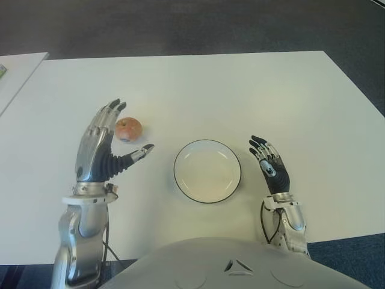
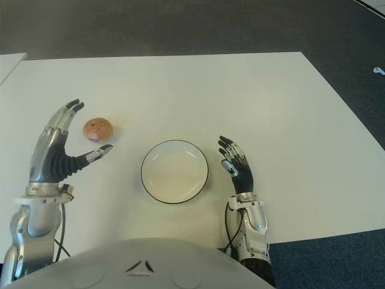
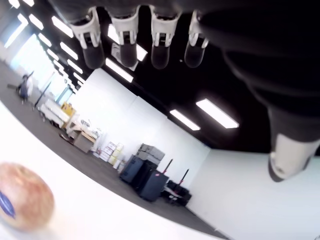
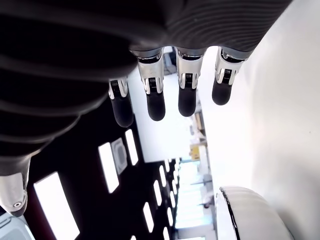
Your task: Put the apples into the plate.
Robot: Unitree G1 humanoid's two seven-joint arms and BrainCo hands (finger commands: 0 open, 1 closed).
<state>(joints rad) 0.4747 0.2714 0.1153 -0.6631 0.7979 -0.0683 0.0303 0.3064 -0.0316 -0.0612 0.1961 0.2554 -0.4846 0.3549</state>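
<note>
One apple [image 1: 128,129] on white table [image 1: 240,90], reddish-orange, sat left of plate [image 1: 207,171] and well apart from it, not yet in plate. Dark sticker on apple's skin in left wrist view. Plate round, white w/ dark rim, held nothing, lay near table's front edge between both hands. Left hand [image 1: 103,147] raised just beside apple, on its left; fingers [image 1: 112,112] spread and straight, pointed away from robot, thumb [image 1: 139,153] stuck out toward plate below apple. Open, nothing gripped; apple sat in gap between fingers and thumb, contact w/ fingertips couldn't be told from eye views. Left wrist view had four fingertips extended at top, thumb off to one side, apple low in corner, apart from palm. Right hand [image 1: 271,167] showed just right of plate, near its rim but not touching; fingers extended, slightly fanned, held nothing. Right wrist view [image 4: 170,102] confirmed fingers straight and apart, w/ plate rim [image 4: 235,210] in a corner. Couldn't tell whether right hand touched table. Second table edge [image 1: 18,72] seen far left, small gap from main one. Dark carpet [image 1: 180,27] beyond table. Robot's grey torso [image 1: 234,265] at bottom of eye views.
</note>
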